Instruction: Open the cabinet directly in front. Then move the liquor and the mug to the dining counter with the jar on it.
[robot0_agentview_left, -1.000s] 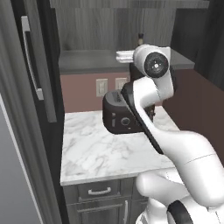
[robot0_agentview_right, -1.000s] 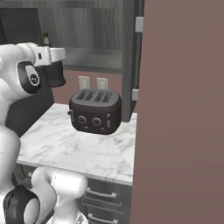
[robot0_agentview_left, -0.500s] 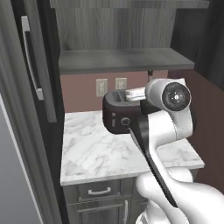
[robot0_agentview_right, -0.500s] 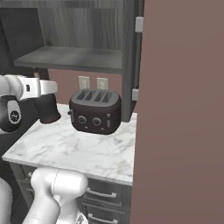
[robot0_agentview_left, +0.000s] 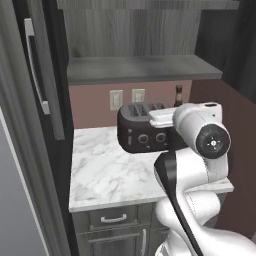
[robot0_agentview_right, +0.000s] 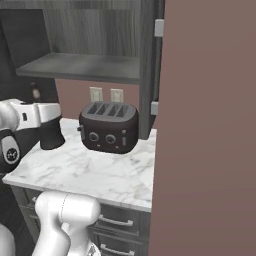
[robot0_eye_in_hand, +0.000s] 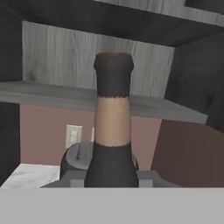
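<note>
The liquor, a dark bottle with a tan band on its neck, stands upright between my gripper's jaws, which are shut on its body. In the base views its neck pokes up behind the white hand, held at toaster height below the shelf. The cabinet stands open, its right door swung out and its lower shelf bare. The mug, the dining counter and the jar are out of view.
A black toaster sits on the small marble counter, close beside the hand. Wall outlets are behind it. A mauve wall closes the right side. Grey drawers lie below.
The arm has come down from shelf height to toaster height with the bottle in its grip. The elbow has folded back toward the base.
</note>
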